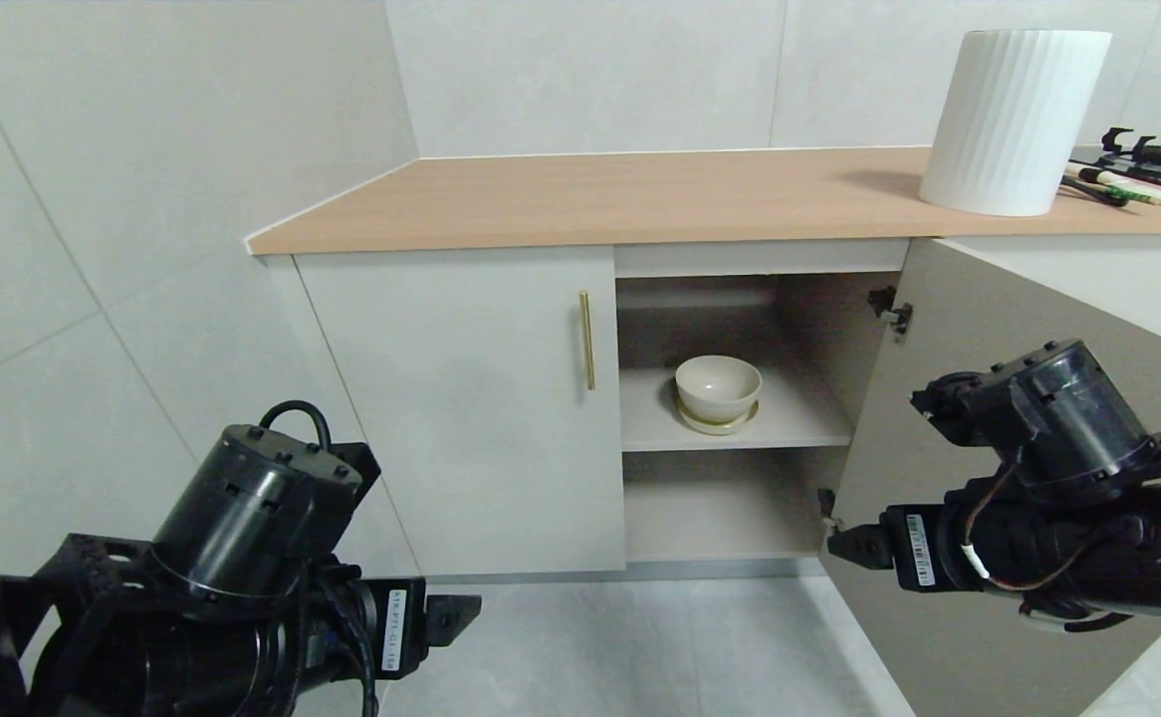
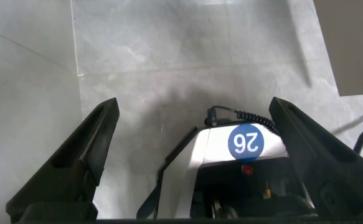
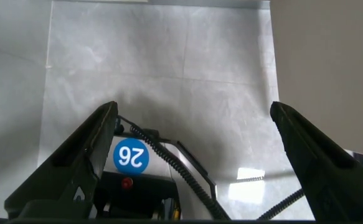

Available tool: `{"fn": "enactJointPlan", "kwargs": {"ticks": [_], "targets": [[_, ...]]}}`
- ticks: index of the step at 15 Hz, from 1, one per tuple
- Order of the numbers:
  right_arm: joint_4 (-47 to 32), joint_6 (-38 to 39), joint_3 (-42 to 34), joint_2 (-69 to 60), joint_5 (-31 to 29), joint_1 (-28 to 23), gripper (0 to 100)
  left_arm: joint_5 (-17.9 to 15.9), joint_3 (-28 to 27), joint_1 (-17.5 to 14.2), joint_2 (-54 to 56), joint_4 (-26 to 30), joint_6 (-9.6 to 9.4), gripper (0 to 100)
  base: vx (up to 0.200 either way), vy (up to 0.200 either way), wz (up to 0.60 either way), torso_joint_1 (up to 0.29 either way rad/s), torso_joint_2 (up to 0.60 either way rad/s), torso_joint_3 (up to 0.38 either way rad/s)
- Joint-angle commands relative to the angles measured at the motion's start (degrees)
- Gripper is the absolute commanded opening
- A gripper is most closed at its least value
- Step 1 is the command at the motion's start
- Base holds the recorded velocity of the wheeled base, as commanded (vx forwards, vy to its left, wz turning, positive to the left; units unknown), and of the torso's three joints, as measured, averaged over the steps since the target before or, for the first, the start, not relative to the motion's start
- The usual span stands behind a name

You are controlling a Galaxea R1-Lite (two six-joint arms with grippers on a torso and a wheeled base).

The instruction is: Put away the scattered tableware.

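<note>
Both open: left hand (image 2: 193,155), right hand (image 3: 193,155). Ahead btwn them, well apart: bowl (image 1: 718,386) on plate (image 1: 717,425), cupboard shelf (image 1: 805,418).

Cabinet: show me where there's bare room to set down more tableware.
Middle shelf: bare strip between the bowl on its plate and the right wall; tighter on the bowl's left, by the shut door. Bottom shelf: bare across its visible width. Counter: bare from the left corner to the white bin; crowded beyond it with chopsticks.
</note>
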State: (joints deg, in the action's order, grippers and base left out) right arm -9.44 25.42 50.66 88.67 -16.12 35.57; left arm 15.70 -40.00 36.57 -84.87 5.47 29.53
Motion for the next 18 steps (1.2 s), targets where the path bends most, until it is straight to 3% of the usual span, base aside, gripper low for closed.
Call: {"fn": "enactJointPlan", "kwargs": {"ticks": [1, 3, 6, 8, 10, 13, 15, 17, 18], "targets": [[-0.06, -1.07, -0.39, -0.43, 0.03, 0.02, 100, 0.03, 0.09, -0.01, -0.12, -0.02, -0.08, 100, 0.000, -0.200, 0.00, 0.002, 0.00, 0.007], [-0.85, -3.88, -2.06, -2.81, 0.56, 0.20, 100, 0.03, 0.09, -0.01, -0.12, -0.02, -0.08, 100, 0.000, -0.200, 0.00, 0.005, 0.00, 0.005], [-11.31, -9.51, -2.50, -7.38, 1.44, 2.57, 100, 0.03, 0.09, -0.01, -0.30, -0.02, -0.08, 100, 0.000, -0.200, 0.00, 0.009, 0.00, 0.002], [-22.21, -12.06, -2.15, -13.18, 2.67, 7.49, 100, 0.03, 0.09, -0.01, -0.47, -0.02, 0.01, 100, 0.000, -0.200, 0.00, 0.005, 0.00, 0.002], [-27.30, -14.17, -1.97, -16.43, 2.05, 8.29, 100, 0.03, 0.09, -0.01, -0.47, -0.02, 0.01, 100, 0.000, -0.200, 0.00, 0.005, 0.00, 0.002], [-30.03, -15.49, -1.97, -20.30, 0.82, 8.11, 100, 0.03, 0.09, -0.01, -0.47, -0.02, 0.01, 100, 0.000, 0.000, 0.00, 0.000, 0.00, 0.000], [-31.52, -15.57, -2.15, -21.44, -4.36, 7.93, 100, 0.03, 0.09, -0.01, -0.47, -0.02, 0.01, 100, 0.000, 0.000, 0.00, 0.000, 0.00, 0.000], [-32.05, -15.57, -2.06, -22.05, -5.59, 7.85, 100, 0.03, 0.09, -0.01, -0.47, -0.02, 0.01, 100, 0.000, 0.000, 0.00, 0.000, 0.00, 0.000], [-33.10, -15.75, -1.27, -23.64, -8.41, 5.82, 100, 0.03, 0.09, -0.01, -0.47, -0.02, 0.01, 100, 0.000, 0.000, 0.00, 0.000, 0.00, 0.000]]}}
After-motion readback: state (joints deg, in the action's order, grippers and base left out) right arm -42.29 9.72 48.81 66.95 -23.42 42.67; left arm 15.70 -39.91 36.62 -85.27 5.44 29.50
